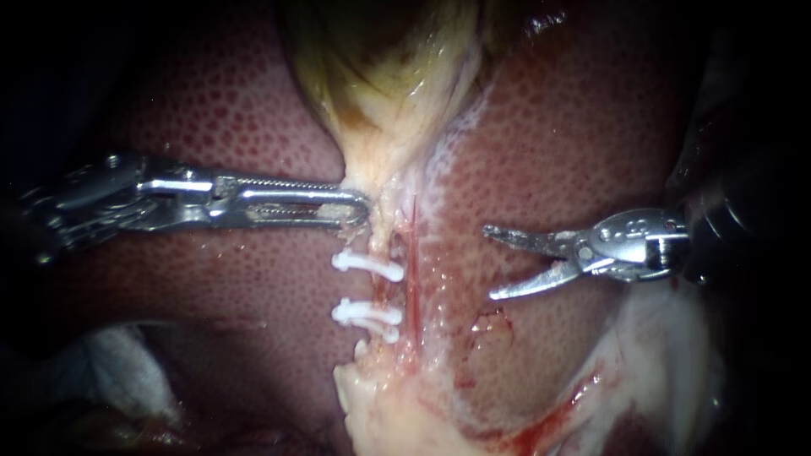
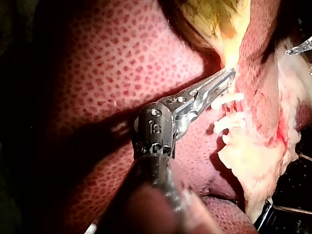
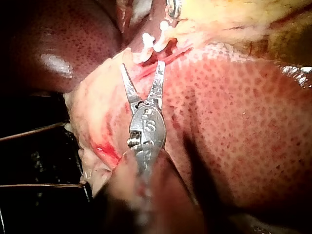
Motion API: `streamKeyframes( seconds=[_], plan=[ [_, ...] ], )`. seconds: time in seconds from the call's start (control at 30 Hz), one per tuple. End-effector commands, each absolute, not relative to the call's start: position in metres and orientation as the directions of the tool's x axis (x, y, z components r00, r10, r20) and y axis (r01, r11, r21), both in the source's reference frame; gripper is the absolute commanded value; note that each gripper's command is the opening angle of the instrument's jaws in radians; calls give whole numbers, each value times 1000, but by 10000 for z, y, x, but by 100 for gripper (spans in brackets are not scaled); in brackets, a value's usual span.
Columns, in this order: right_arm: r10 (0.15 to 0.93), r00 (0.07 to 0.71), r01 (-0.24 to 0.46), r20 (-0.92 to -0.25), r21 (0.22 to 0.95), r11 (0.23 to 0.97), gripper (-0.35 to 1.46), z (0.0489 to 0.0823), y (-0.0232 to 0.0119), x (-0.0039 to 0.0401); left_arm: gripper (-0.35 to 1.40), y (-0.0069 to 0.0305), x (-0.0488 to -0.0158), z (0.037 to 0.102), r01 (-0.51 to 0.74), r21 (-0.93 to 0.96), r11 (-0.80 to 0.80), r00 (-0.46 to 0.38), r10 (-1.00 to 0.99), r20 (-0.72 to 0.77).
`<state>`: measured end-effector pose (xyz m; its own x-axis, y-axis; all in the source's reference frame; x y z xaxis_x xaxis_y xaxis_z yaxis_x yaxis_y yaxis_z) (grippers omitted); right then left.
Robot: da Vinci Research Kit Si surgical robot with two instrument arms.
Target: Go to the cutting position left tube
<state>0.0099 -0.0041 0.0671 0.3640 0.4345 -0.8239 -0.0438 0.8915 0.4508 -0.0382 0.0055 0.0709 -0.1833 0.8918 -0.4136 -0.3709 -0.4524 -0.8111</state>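
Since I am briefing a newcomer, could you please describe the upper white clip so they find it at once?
From the yellowish gallbladder, follow its pale neck down across the red liver. Two white clips cross it; the upper clip sits just below my left instrument, the lower clip farther down.
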Motion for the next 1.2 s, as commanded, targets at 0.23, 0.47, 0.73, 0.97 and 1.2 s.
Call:
streamKeyframes(
  seconds=[0.23,0.47,0.73,0.97,1.2],
  plan=[
    [435,363,-39,-824,453,891,142,672,-41,100,-35,73,-355,673,-371,-818,-439,-168,898,-405],
    [434,363,-37,-825,453,891,142,675,-41,100,-35,92,-324,613,-363,-821,-440,-101,895,-435],
    [434,361,-30,-826,454,890,142,676,-42,103,-35,88,-321,594,-361,-819,-446,-92,891,-445],
    [446,352,-10,-823,473,881,144,694,-56,123,-35,87,-321,595,-361,-818,-447,-93,891,-445],
    [473,393,11,-789,518,855,144,741,-90,166,-35,86,-321,595,-362,-818,-447,-92,890,-446]
  ],
)
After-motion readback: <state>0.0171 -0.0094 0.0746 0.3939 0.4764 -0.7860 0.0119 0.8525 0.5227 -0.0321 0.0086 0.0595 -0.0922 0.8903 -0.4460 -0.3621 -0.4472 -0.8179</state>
